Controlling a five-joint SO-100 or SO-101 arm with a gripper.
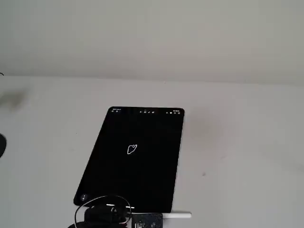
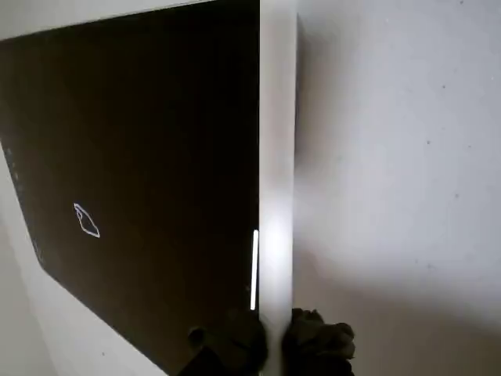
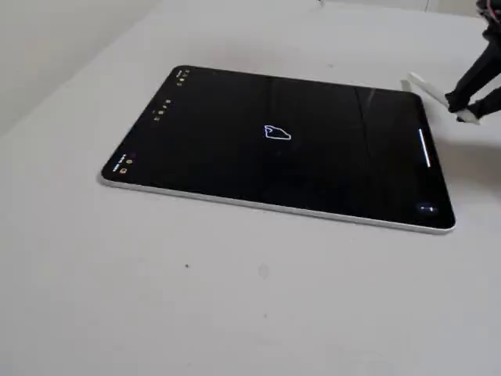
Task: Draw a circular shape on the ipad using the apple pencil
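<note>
The ipad [image 1: 142, 180] lies flat on the white table, its black screen lit, with tiny icons along the far short side in a fixed view. Mid-screen there is a small lopsided white outline, the circular shape [image 1: 132, 149] [image 2: 86, 221] [image 3: 277, 132]. My gripper [image 3: 463, 106] [image 1: 154, 218] is just past the ipad's [image 3: 235, 157] other short edge, shut on the apple pencil [image 3: 427, 86] [image 1: 179, 215]. In the wrist view the pencil [image 2: 275, 157] runs as a white bar along the edge of the ipad [image 2: 156, 117], pinched between the dark fingers [image 2: 317, 341]. Whether it rests on the table cannot be told.
The white table [image 3: 235, 298] spreads bare around the tablet, and a pale wall [image 1: 152, 38] rises behind it. A dark object [image 1: 1, 145] pokes in at the left edge of a fixed view. A thin white cable loops over the arm near the tablet's corner.
</note>
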